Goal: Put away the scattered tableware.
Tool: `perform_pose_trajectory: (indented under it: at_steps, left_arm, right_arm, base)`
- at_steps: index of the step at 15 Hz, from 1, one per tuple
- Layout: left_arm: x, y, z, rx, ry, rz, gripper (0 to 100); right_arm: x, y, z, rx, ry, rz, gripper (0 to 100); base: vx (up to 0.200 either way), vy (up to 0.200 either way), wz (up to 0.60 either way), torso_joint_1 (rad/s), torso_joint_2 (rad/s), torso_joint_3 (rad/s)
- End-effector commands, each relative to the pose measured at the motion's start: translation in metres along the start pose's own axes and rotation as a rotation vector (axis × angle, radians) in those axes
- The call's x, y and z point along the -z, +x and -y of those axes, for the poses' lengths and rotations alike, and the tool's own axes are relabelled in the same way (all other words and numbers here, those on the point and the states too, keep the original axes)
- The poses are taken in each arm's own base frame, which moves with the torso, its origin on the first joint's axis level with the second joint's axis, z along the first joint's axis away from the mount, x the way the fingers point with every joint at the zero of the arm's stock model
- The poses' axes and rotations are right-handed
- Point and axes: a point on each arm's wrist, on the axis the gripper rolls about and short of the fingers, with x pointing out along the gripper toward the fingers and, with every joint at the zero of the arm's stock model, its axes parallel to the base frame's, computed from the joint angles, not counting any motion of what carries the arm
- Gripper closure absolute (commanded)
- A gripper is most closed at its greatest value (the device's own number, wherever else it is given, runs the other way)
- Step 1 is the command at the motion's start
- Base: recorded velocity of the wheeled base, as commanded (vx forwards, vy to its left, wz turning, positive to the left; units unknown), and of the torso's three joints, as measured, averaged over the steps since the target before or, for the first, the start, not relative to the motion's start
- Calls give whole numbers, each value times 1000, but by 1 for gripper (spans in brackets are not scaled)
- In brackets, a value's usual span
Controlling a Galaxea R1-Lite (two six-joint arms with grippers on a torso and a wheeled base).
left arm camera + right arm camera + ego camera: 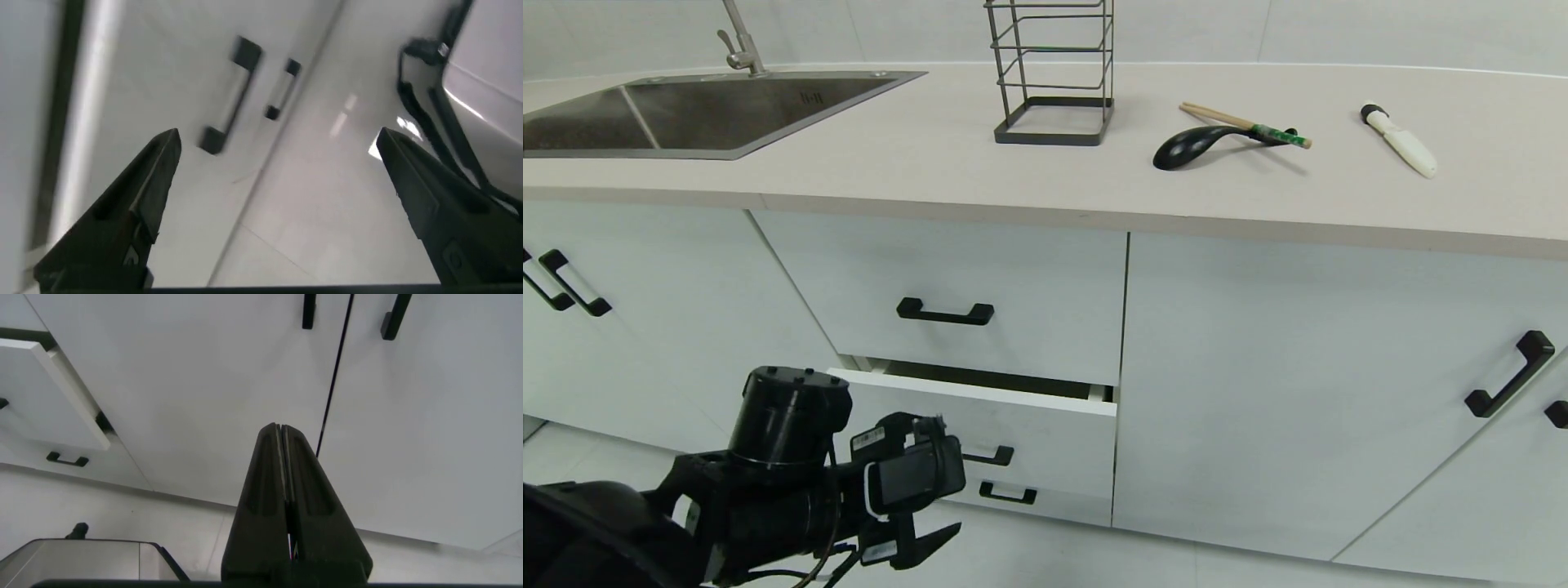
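My left end effector hangs wide open by the white drawer (only a crack open). My right end effector is closed and empty. The black curved spoon, wooden chopsticks and white knife lie on the pale worktop. Next, I think, I should grab the drawer's black bar handle and pull.

Black arm, cylindrical joint, wedge-shaped fingers

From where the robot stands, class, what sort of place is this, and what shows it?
Probably a kitchen: a sink with a tap set into a counter, drawers below it, and a spoon and chopsticks lying on top.
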Motion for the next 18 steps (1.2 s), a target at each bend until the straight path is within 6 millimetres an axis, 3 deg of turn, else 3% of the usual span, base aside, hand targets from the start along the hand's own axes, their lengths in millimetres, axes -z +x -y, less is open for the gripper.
perform_pose_trajectory:
  at_steps: [1,13,18]
  left_arm:
    - [-10,4,-17,-43,4,41,0]
    - [-19,64,-39,-8,21,59,0]
    - [-19,73,-41,-4,46,63,0]
  right_arm:
    - [0,0,0,-1,-1,0,100]
    - [0,0,0,-1,-1,-2,100]
    - [0,0,0,-1,-1,0,100]
  base:
    - [0,0,0,0,0,0]
    - [0,0,0,0,0,0]
    - [0,0,0,0,0,0]
